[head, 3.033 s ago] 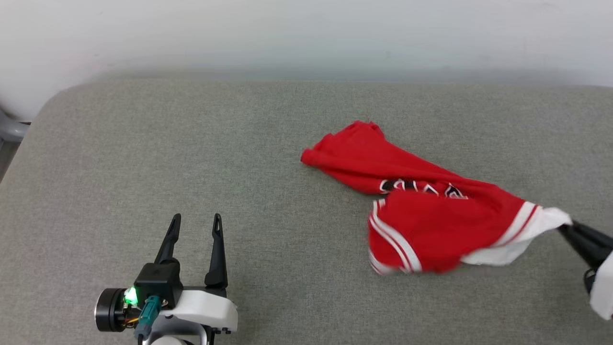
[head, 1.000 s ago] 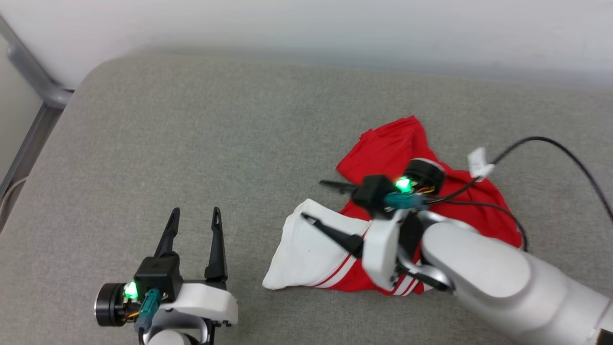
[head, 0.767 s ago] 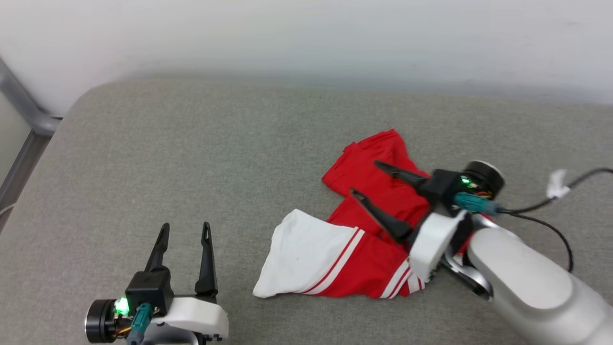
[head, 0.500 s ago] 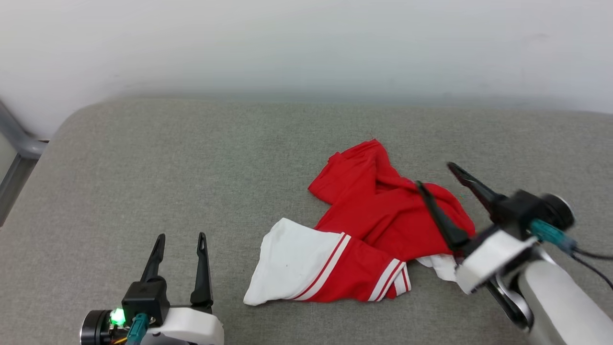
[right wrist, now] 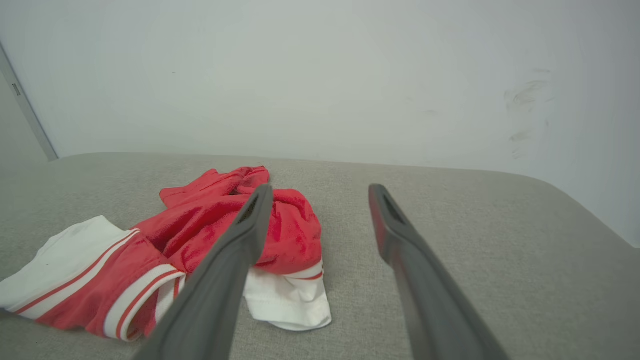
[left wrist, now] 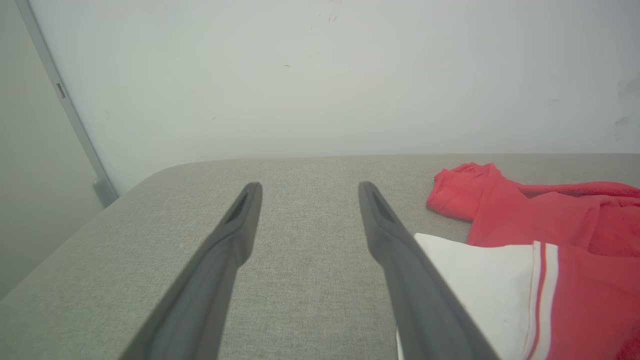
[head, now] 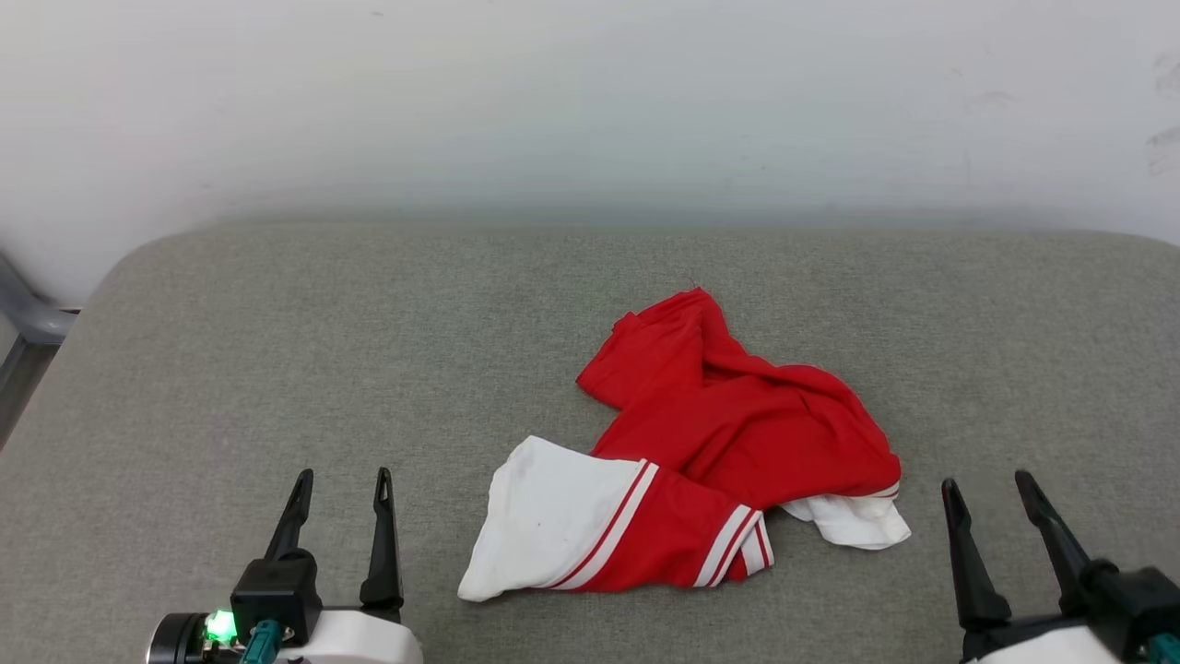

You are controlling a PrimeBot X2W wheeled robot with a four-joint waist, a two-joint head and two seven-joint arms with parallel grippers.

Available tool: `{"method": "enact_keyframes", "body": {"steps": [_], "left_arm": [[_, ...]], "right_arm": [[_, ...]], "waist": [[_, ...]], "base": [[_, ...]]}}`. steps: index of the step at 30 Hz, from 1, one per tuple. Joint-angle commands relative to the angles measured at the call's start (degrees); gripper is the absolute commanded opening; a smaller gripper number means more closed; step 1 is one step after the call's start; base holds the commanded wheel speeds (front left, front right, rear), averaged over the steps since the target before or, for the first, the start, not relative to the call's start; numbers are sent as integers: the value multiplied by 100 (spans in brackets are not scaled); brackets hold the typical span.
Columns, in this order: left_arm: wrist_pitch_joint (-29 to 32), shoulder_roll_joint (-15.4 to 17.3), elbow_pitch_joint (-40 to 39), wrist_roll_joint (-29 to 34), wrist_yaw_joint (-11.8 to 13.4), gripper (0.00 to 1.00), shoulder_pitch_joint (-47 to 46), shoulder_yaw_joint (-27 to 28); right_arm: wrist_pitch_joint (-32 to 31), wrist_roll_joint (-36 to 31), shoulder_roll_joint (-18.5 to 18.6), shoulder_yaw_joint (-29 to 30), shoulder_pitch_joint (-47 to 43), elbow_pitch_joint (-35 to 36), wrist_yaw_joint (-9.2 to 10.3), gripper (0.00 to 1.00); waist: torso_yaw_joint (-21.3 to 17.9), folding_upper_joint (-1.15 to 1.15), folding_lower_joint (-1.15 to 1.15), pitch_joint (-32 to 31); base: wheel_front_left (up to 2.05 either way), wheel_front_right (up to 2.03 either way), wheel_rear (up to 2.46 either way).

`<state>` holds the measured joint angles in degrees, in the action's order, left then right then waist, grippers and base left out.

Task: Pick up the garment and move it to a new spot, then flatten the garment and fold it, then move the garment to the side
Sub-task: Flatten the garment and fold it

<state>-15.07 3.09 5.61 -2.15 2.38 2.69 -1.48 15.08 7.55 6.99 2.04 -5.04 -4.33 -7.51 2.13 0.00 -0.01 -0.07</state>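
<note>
The garment (head: 728,433) lies crumpled mid-surface (head: 277,350), untouched. The left tool (head: 343,475) and right tool (head: 986,481) both stand apart, empty. Flattening seems due: each tool should pinch an outer edge and spread it.

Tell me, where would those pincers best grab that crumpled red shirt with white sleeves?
Probably the large white sleeve of the red jersey shirt: it sticks out flat toward the robot's left, so the open left gripper could come from that side.
</note>
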Motion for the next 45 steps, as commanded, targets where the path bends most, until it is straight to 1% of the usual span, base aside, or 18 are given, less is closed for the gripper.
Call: {"method": "enact_keyframes", "body": {"steps": [1, 5, 10, 11, 14, 18, 20, 25, 27, 32, 37, 39, 41, 45], "left_arm": [[-15, 43, -25, 44, -56, 100, -44, 2], [-15, 179, 6, 54, -226, 100, -282, -1], [-15, 522, 302, 89, -654, 100, -866, -171], [-15, 522, 302, 89, -654, 100, -866, -171], [8, 799, 587, 118, -845, 100, -1380, -427], [309, 1108, 891, -69, -959, 100, -2113, -803], [608, 1258, 967, -285, -972, 100, -2426, -1051], [1622, 1752, 959, -1306, -975, 100, -3105, -1938], [2163, 1913, 989, -1778, -976, 100, -3289, -2289], [3579, 2349, 1014, -2610, -978, 100, -3843, -3196], [4649, 2635, 1053, -3311, -977, 100, -4289, -4029], [4917, 2732, 1110, -3546, -977, 100, -4467, -4301], [5080, 2756, 1182, -3781, -978, 100, -4579, -4546], [5227, 2852, 1438, -4004, -979, 100, -4787, -5006]], "right_arm": [[11, -86, -61, 53, -127, 74, 5, 100], [12, -202, -191, 116, -334, 174, 4, 100], [12, -319, -259, 131, -306, 234, 4, 100], [12, -319, -259, 131, -306, 234, 4, 100], [12, -372, -260, 129, -262, 231, 4, 100], [12, -408, -221, 128, -203, 241, 4, 100], [12, -413, -205, 122, -169, 255, 4, 100], [12, -416, -185, 161, -113, 273, 4, 100], [12, -418, -181, 179, -92, 275, 4, 100], [12, -428, -142, 180, -8, 260, 4, 100], [13, -417, -110, 145, 144, 225, 4, 100], [12, -405, -106, 111, 224, 216, 4, 100], [13, -391, -110, 88, 296, 205, 5, 100], [13, -373, -114, 21, 453, 171, 4, 100]], "waist": [[-21, 0, 1, -3], [-79, 0, 1, 1], [-113, 0, 1, -17], [-113, 0, 1, -17], [-118, 0, 1, -25], [-151, 0, 1, -2], [-188, 0, 1, 31], [-289, 0, 1, 152], [-318, 0, 1, 207], [-404, 0, 1, 397], [-496, 0, 1, 640], [-549, 0, 1, 759], [-597, 0, 1, 877], [-702, 0, 1, 1109]], "base": [[0, 0, 0], [0, 0, 0], [0, 0, 0], [0, 0, 0], [0, 0, 0], [0, 0, 0], [0, 0, 0], [0, 0, 0], [0, 0, 0], [0, 0, 0], [0, 0, 0], [0, 0, 0], [0, 0, 0], [0, 0, 0]]}}
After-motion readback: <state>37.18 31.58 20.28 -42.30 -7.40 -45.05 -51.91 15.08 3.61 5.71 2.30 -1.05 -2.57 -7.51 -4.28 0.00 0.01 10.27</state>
